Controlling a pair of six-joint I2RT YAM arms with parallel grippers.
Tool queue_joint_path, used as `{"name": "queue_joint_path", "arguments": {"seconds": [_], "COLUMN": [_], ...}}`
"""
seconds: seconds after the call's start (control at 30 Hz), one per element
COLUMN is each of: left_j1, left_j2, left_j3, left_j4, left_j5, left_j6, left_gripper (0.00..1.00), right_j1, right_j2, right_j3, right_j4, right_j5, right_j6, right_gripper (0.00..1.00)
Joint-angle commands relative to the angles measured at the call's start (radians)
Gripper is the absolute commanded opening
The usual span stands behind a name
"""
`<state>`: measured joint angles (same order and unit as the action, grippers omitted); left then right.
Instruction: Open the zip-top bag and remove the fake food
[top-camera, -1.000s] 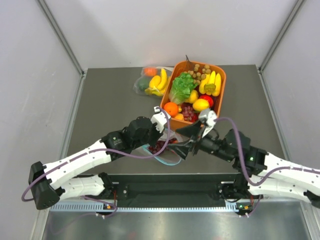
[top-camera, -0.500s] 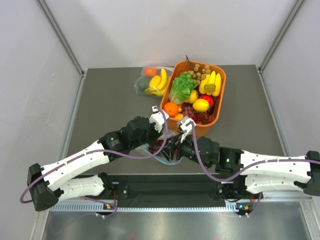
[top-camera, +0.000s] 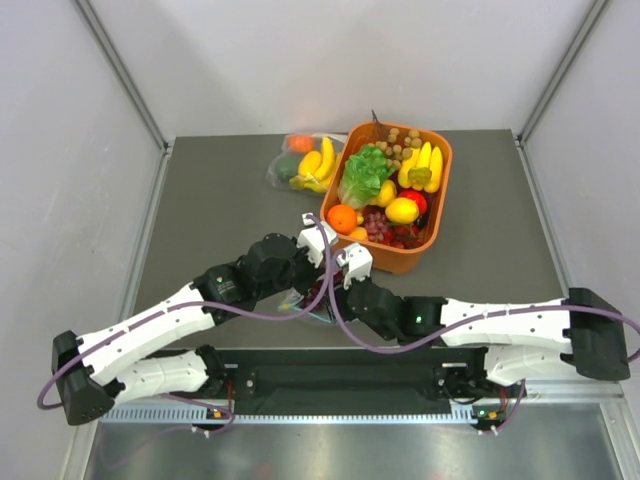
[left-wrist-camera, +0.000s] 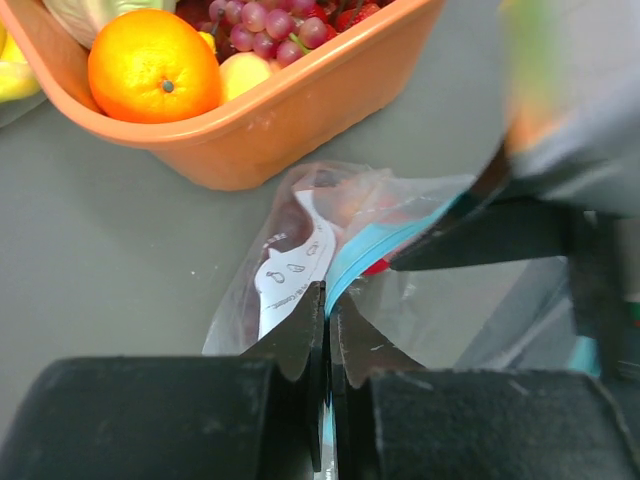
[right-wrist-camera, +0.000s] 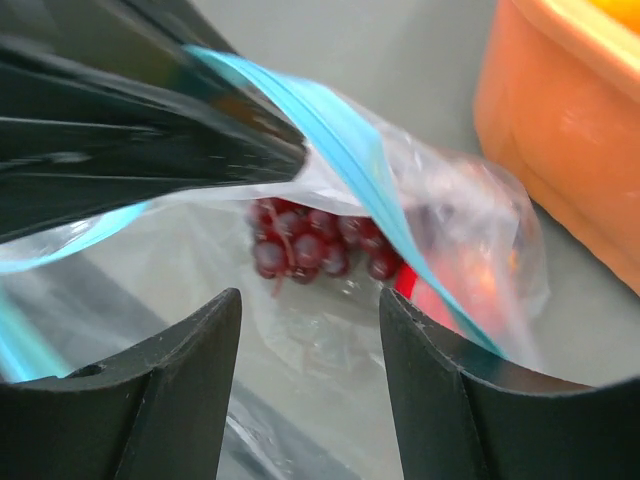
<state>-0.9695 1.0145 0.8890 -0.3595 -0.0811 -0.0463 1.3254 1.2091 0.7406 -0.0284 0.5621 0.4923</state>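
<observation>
The zip-top bag (left-wrist-camera: 300, 235) lies on the grey table just in front of the orange tub, its teal zip strip (left-wrist-camera: 385, 240) lifted. My left gripper (left-wrist-camera: 328, 300) is shut on that strip at the bag's mouth. My right gripper (right-wrist-camera: 310, 335) is open, its fingers (right-wrist-camera: 190, 390) apart just short of the bag's mouth, with clear film showing between them. Inside the bag is fake food: a dark red grape bunch (right-wrist-camera: 310, 245) and a blurred red-orange piece (right-wrist-camera: 455, 300). From above, both grippers meet over the bag (top-camera: 303, 303) and hide most of it.
The orange tub (top-camera: 432, 232), full of plastic fruit and lettuce, stands right behind the bag; its wall (right-wrist-camera: 560, 130) is close to my right fingers. A second clear bag with bananas (top-camera: 300, 165) lies at the back left of the tub.
My right arm has come down to the bag's mouth and its jaws have narrowed. The left gripper has kept its hold on the strip without moving.
</observation>
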Motion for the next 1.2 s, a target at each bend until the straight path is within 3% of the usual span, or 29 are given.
{"name": "queue_joint_path", "arguments": {"seconds": [0.0,0.13,0.3,0.43,0.6,0.77,0.97,1.17], "left_j1": [0.005,0.006,0.005,0.005,0.005,0.006,0.006,0.005], "left_j2": [-0.017,0.001,0.027,0.03,0.022,0.027,0.024,0.019], "left_j3": [0.002,0.007,0.008,0.01,0.007,0.008,0.008,0.008], "left_j4": [0.04,0.033,0.031,0.031,0.037,0.034,0.034,0.036], "left_j5": [0.024,0.035,0.049,0.058,0.061,0.067,0.066,0.067], "left_j6": [0.005,0.003,0.0,-0.004,-0.004,-0.003,-0.001,-0.001], "left_gripper": [0.0,0.0,0.0,0.0,0.0,0.0,0.0,0.0], "right_j1": [-0.018,-0.04,-0.057,-0.143,-0.172,-0.172,-0.155,-0.15], "right_j2": [0.036,0.086,0.092,0.141,0.21,0.228,0.141,0.119], "right_j3": [0.028,0.01,-0.05,-0.101,-0.101,-0.076,-0.069,-0.086], "right_j4": [-0.025,0.011,0.172,0.284,0.335,0.271,0.147,0.068], "right_j5": [0.055,0.039,-0.082,-0.22,-0.26,-0.173,-0.007,0.087], "right_j6": [0.019,-0.004,-0.046,-0.044,-0.064,-0.074,-0.041,-0.001], "right_gripper": [0.57,0.56,0.59,0.6,0.62,0.67,0.73,0.74]}}
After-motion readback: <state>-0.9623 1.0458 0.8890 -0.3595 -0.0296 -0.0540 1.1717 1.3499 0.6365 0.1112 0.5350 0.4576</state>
